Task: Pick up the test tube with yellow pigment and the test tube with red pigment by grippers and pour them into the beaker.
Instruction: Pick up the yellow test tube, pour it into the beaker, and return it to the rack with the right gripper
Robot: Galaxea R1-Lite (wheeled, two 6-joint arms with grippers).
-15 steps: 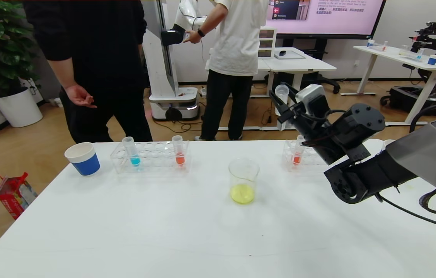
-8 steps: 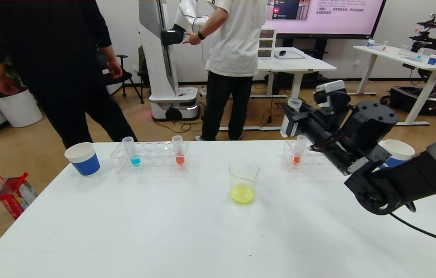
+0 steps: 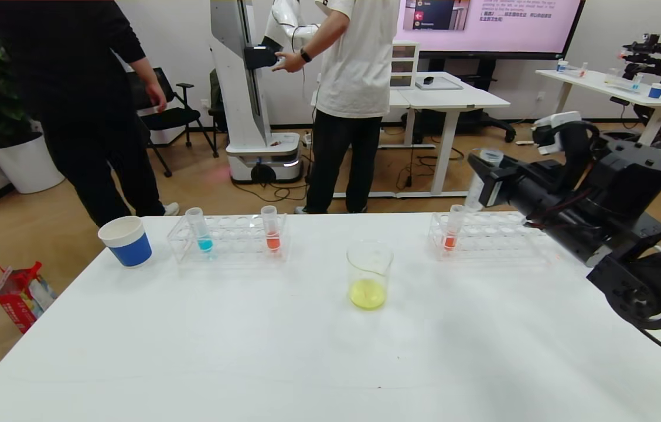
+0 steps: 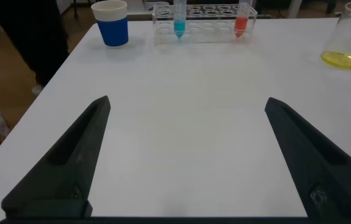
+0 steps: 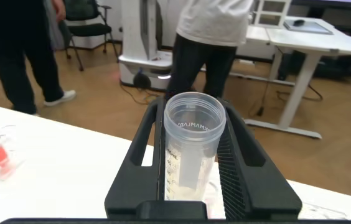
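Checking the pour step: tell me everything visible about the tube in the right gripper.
The test tube with yellow pigment is a slim clear plastic tube with an open round mouth, printed graduation marks and a white label strip. It looks empty; no yellow shows inside. The right gripper clamps it between black fingers, roughly upright, above the right rack. Yellow liquid sits in the beaker.
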